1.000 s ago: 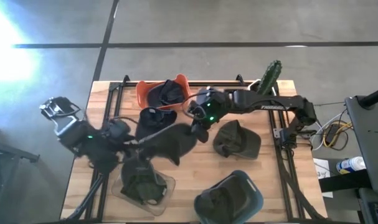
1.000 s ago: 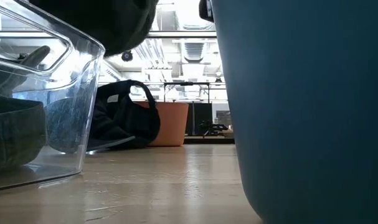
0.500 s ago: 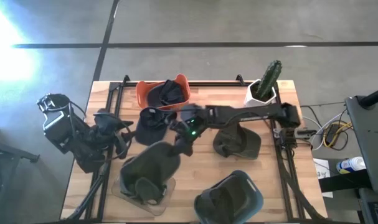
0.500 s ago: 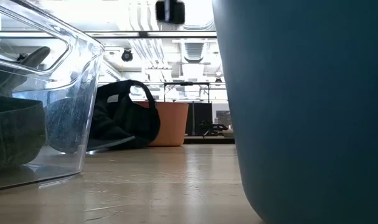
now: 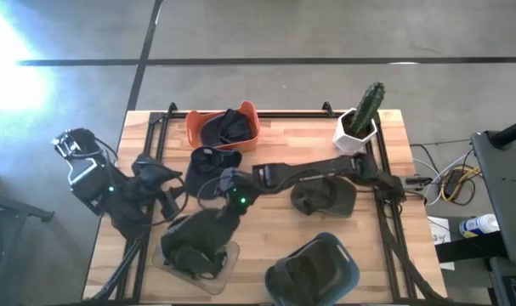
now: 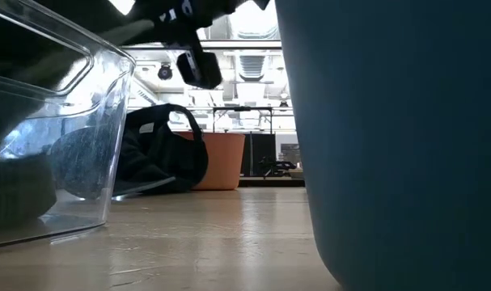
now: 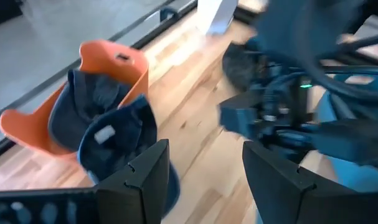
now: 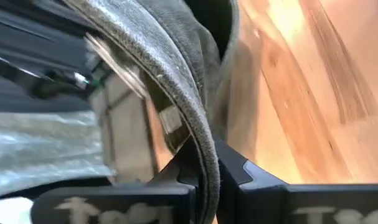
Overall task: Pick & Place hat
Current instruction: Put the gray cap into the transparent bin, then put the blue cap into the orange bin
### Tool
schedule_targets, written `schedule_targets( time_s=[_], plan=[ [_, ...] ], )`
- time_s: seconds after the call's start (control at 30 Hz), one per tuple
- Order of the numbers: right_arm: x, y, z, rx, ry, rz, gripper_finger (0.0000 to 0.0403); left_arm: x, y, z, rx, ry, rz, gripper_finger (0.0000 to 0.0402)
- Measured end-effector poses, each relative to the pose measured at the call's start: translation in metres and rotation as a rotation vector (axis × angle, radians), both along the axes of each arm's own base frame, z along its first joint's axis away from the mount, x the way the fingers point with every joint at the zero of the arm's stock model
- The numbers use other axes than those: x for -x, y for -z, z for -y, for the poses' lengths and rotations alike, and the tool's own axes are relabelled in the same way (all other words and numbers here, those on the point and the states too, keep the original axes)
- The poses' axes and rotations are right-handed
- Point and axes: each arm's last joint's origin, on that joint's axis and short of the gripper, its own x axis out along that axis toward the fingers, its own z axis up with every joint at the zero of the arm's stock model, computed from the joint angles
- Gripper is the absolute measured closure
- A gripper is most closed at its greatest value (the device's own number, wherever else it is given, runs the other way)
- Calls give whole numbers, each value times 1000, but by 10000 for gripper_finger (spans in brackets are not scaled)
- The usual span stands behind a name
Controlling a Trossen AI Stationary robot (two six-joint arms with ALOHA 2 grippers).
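Observation:
My right gripper is shut on an olive hat that lies over the clear bin at the table's near left. The bin also holds another olive hat. My left gripper is open and empty, behind the bin near the table's left edge. In the right wrist view the olive hat fills the picture ahead of my right gripper. My right gripper pinches the olive hat's piped edge between its two fingers. The fingers slant down from the table's right side. The hat reaches away from the fingers over the clear bin; whether it rests on the hat below cannot be told.
A navy hat lies on the table beside an orange bin that holds a dark hat. Another olive hat lies at mid right. A blue bin with a hat stands at the near edge. A potted cactus stands far right.
My right gripper has gone toward the table's left and near edge and down, carrying the olive hat from mid table to over the clear bin. My left gripper has moved only a little.

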Motion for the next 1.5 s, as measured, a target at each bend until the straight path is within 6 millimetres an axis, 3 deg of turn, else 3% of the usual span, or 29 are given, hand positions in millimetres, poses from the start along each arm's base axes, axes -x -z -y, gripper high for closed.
schedule_targets(
  time_s=[0.17,0.4,0.53,0.67,0.87,1.2,1.33,1.5],
  plan=[
    [-6,7,-14,70,-48,-55,390,3,26,-2,25,-39,-58,205],
    [-7,-5,-26,100,-126,-9,390,13,56,-10,68,-118,-87,205],
    [-11,16,-25,83,-120,-76,390,18,63,-15,63,-122,-96,205],
    [-13,17,-26,69,-144,-61,380,22,64,-19,62,-123,-87,205],
    [-14,19,-19,87,-132,-61,314,24,63,-21,69,-121,-79,205],
    [-9,-11,14,6,-173,18,206,29,57,-29,12,-133,10,205],
    [-3,-26,26,26,-200,68,189,34,52,-39,-1,-147,50,205],
    [11,-65,49,136,-87,151,187,39,49,-47,-34,-136,47,205]
  ],
)
